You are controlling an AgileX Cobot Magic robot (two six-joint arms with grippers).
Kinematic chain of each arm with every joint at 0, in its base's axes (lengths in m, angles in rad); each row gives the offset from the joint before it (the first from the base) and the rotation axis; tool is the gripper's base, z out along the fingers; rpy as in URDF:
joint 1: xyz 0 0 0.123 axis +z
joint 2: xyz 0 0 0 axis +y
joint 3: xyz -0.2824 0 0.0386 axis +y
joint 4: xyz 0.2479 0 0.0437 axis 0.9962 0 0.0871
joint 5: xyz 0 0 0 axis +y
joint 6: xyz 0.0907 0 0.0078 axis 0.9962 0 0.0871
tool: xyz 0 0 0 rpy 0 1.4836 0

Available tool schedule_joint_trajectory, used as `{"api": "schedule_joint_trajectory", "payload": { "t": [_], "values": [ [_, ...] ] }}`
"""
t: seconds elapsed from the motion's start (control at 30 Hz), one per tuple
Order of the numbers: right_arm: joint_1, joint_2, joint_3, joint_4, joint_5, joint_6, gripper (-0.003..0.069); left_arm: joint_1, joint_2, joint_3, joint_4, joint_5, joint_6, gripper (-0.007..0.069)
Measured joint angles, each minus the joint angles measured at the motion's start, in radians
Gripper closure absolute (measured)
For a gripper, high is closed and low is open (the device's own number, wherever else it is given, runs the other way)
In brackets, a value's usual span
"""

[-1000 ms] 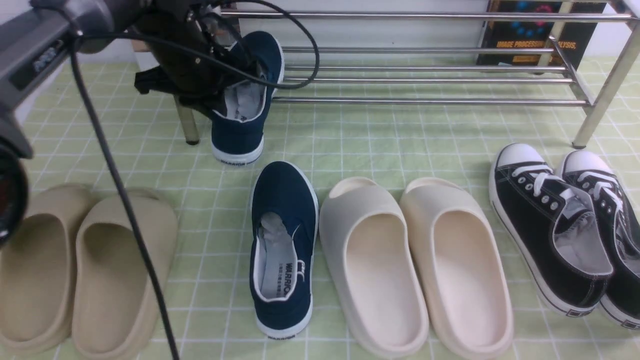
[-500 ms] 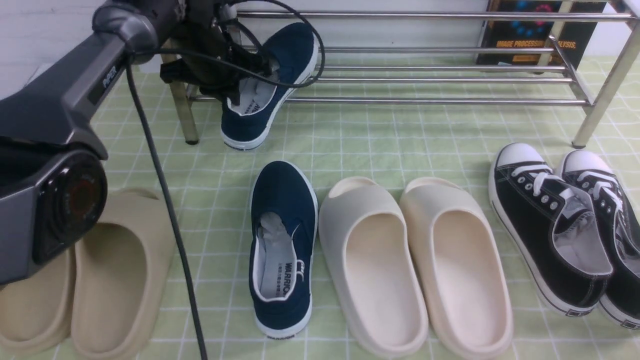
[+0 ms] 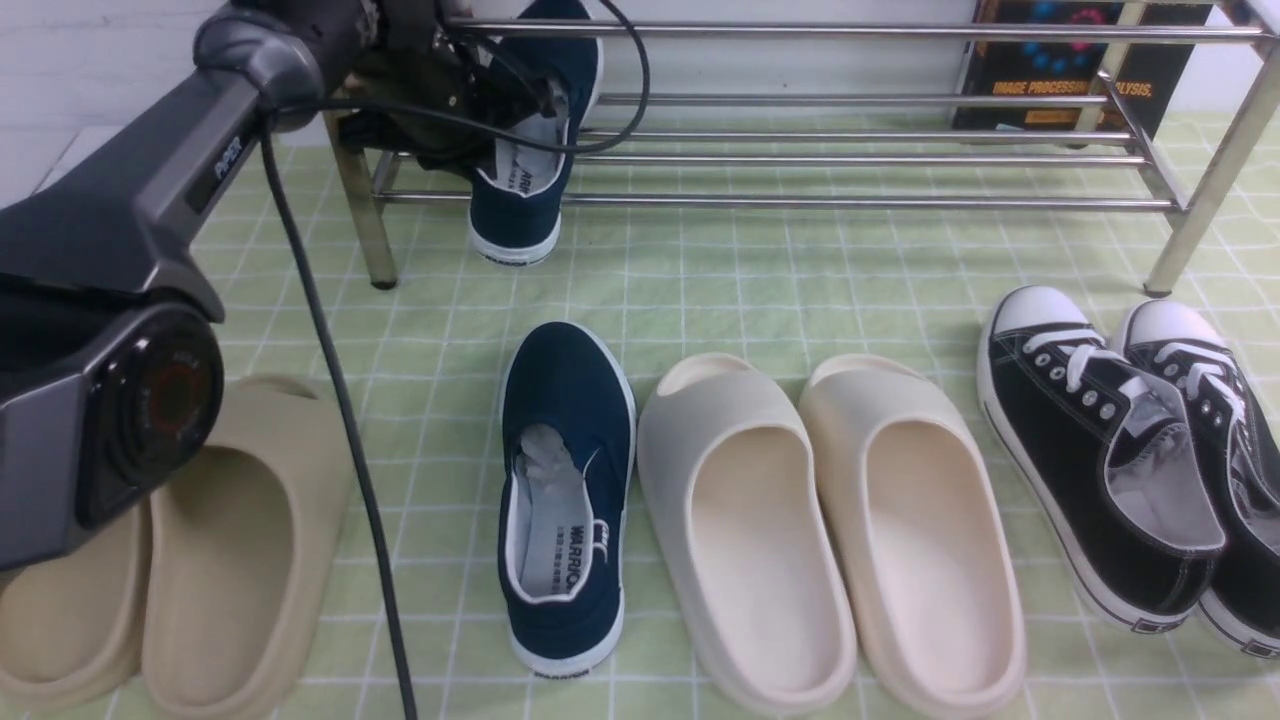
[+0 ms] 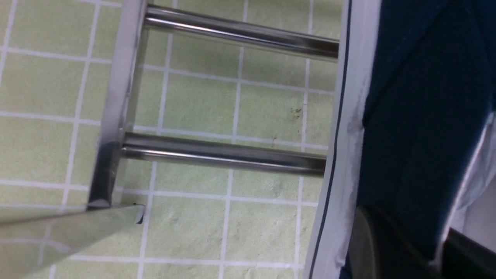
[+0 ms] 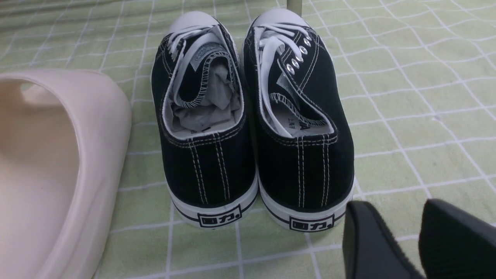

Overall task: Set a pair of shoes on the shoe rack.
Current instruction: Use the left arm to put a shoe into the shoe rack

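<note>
Navy slip-on (image 3: 515, 205) clamped at collar by left claw (image 3: 495, 120), heel hanging below, at shoe rack (image 3: 860, 201) left end.

The front view looks forward and down from between the arms, across the surface (image 3: 760, 290) to the far rack (image 3: 860, 200). The left wrist view sits behind the left hand (image 3: 515, 110), very close, looking down past the shoe (image 4: 407, 116) in its grip onto the rack's end bars, which the front view also shows. The right wrist view looks low over the right hand (image 5: 416, 236) at the sneakers (image 5: 209, 170) just ahead of it and a slide (image 5: 58, 155) beside them, both also in the front view.
</note>
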Motion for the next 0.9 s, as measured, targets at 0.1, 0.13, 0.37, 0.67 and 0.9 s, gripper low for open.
{"api": "schedule_joint_trajectory", "payload": {
  "t": [0.1, 0.13, 0.37, 0.67, 0.9],
  "values": [
    [0.0, 0.0, 0.0, 0.0, 0.0, 0.0, 0.0419, 0.0, 0.0, -0.001, -0.002, -0.019, 0.0, 0.0506],
    [0.0, 0.0, 0.0, 0.0, 0.0, 0.0, 0.0419, 0.0, 0.0, -0.002, -0.002, -0.02, 0.0, 0.0501],
    [0.0, 0.0, 0.0, 0.0, 0.0, 0.0, 0.0419, 0.0, -0.047, -0.012, 0.0, 0.05, -0.014, 0.0315],
    [0.0, 0.0, 0.0, 0.0, 0.0, 0.0, 0.0419, -0.005, -0.193, -0.01, 0.012, 0.295, 0.03, 0.0427],
    [0.0, 0.0, 0.0, 0.0, 0.0, 0.0, 0.0419, -0.021, -0.188, 0.251, -0.069, 0.265, 0.082, 0.0638]
  ]
}}
